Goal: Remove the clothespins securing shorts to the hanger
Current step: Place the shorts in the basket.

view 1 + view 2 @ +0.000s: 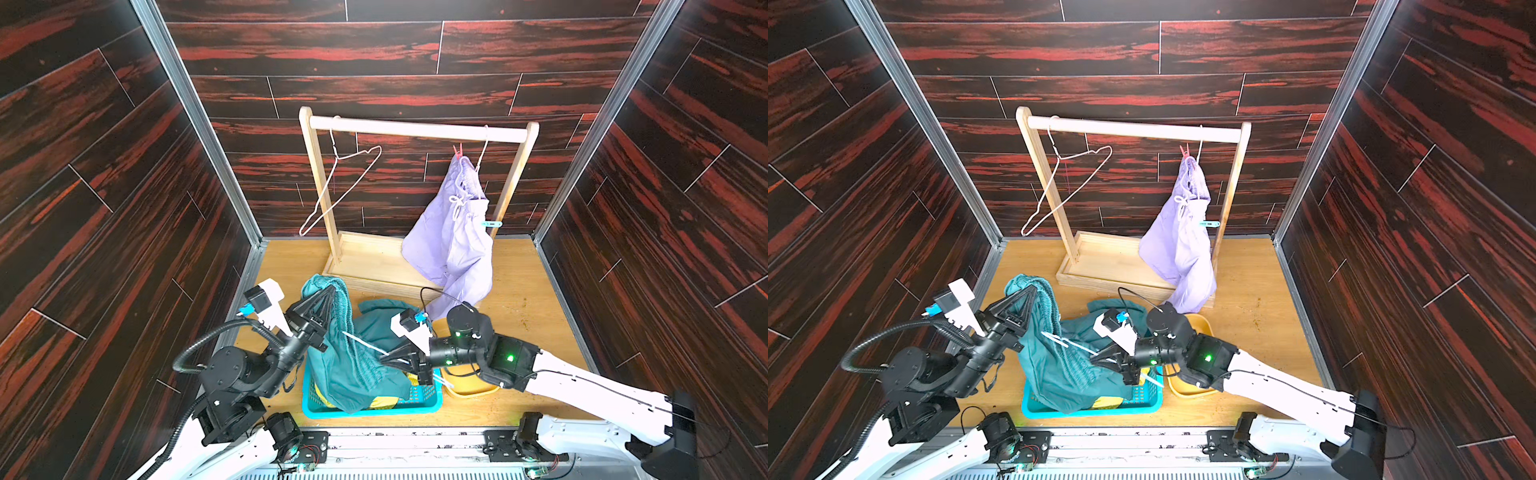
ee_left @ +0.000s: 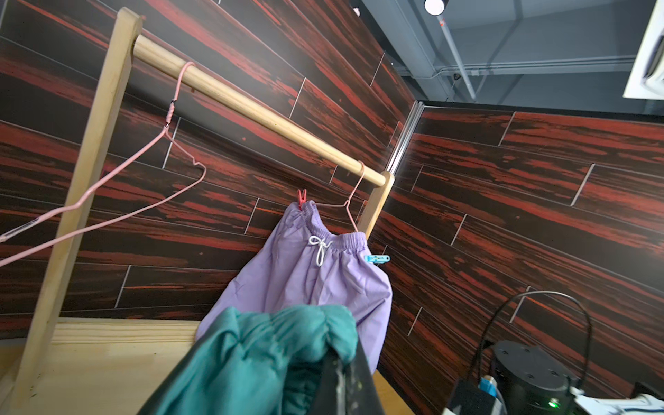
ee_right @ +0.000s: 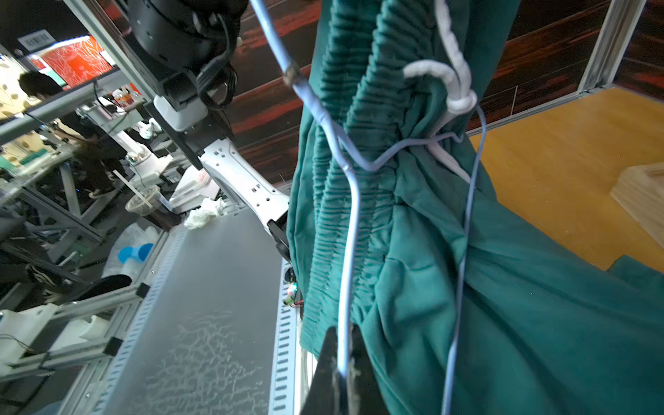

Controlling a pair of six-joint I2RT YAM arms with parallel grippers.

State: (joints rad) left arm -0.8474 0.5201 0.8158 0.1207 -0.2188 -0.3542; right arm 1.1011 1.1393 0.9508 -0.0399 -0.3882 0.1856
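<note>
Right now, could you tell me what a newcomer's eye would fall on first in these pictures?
The dark teal shorts stand out first, held up over the blue basket, with the left fingers pinching the waistband and the right fingers shut on the wire hanger lying against them. Behind, lavender shorts hang from the wooden rack, with a red-pink clothespin at the top and a light blue clothespin at the side.

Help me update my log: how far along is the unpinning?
Done: one pink wire hanger hangs bare. In hand: left claw grips teal green shorts, right claw a pale blue wire hanger. Left: lavender shorts pinned by a red clothespin and a light blue clothespin.
</note>
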